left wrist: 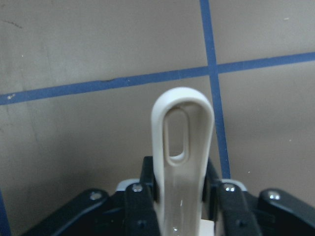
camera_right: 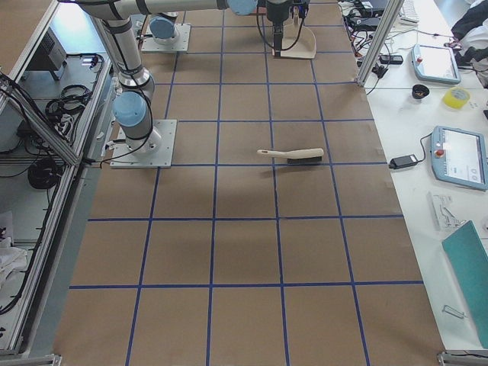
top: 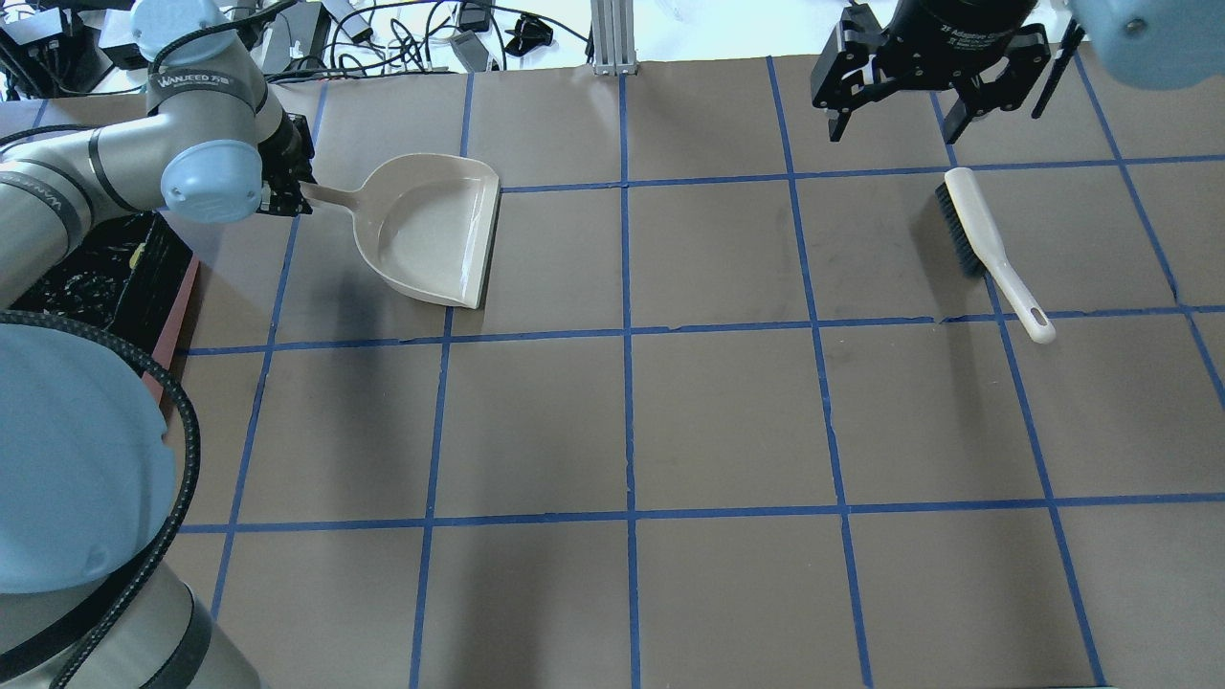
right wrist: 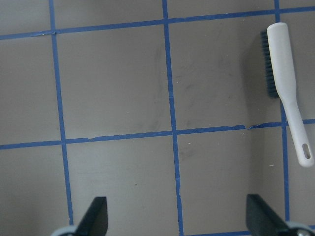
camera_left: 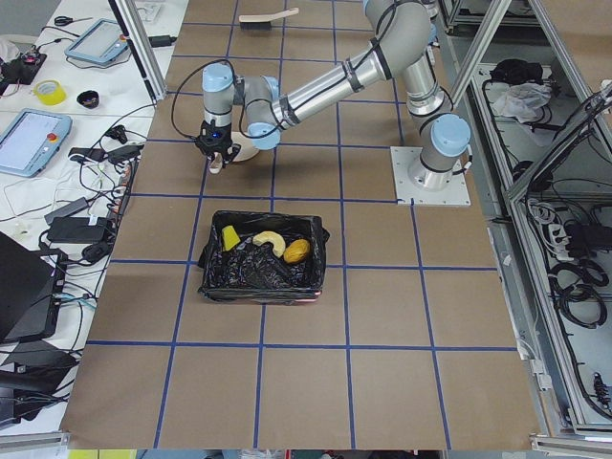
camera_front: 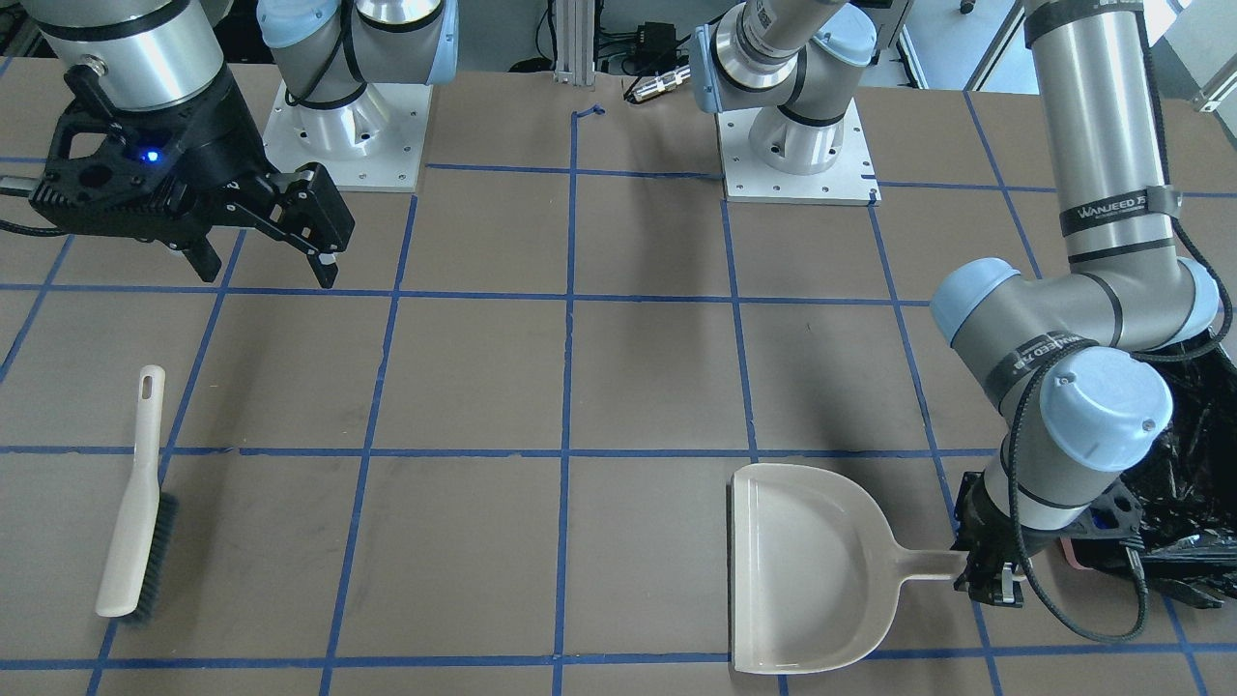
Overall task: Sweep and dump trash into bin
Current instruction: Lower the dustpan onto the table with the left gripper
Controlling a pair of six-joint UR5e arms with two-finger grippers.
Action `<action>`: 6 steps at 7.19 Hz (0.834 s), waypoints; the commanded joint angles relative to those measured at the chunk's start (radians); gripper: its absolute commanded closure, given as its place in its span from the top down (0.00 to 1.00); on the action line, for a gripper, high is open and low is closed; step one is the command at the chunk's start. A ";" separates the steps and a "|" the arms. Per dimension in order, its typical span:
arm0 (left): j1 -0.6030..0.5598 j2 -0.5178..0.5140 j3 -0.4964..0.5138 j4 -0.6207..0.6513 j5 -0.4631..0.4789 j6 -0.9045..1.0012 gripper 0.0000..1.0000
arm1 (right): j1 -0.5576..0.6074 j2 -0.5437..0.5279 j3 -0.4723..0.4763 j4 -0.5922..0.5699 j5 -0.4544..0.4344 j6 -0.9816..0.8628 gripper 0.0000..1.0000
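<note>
The pink bin [camera_left: 251, 279], lined with a black bag, stands on the table at my left. In it lie the trash pieces: a yellow-green wedge [camera_left: 230, 237], a croissant-like piece [camera_left: 271, 240] and a golden-brown lump [camera_left: 297, 251]. The bin also shows at the overhead view's left edge [top: 180, 316]. My left gripper [top: 287, 184] is shut on the handle [left wrist: 182, 147] of the empty beige dustpan [top: 431, 230], which is held above the table beside the bin. My right gripper [top: 895, 129] is open and empty, hovering above the table near the brush [top: 991, 249].
The beige hand brush [camera_front: 135, 503] lies loose on the table, bristles on their side; it shows in the right wrist view [right wrist: 285, 83] too. The brown table top carries a blue tape grid. Both arm bases [camera_front: 348, 135] stand at the robot's edge.
</note>
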 commanded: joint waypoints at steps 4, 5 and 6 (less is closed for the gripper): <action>-0.012 0.000 -0.007 -0.006 0.003 -0.019 0.00 | -0.002 -0.074 -0.010 -0.003 -0.050 -0.004 1.00; -0.012 0.000 -0.008 -0.007 0.003 -0.024 0.10 | -0.012 -0.054 -0.006 -0.017 -0.055 -0.008 1.00; -0.012 0.000 -0.008 -0.011 -0.004 -0.062 0.12 | -0.027 -0.001 -0.006 -0.020 -0.058 -0.007 1.00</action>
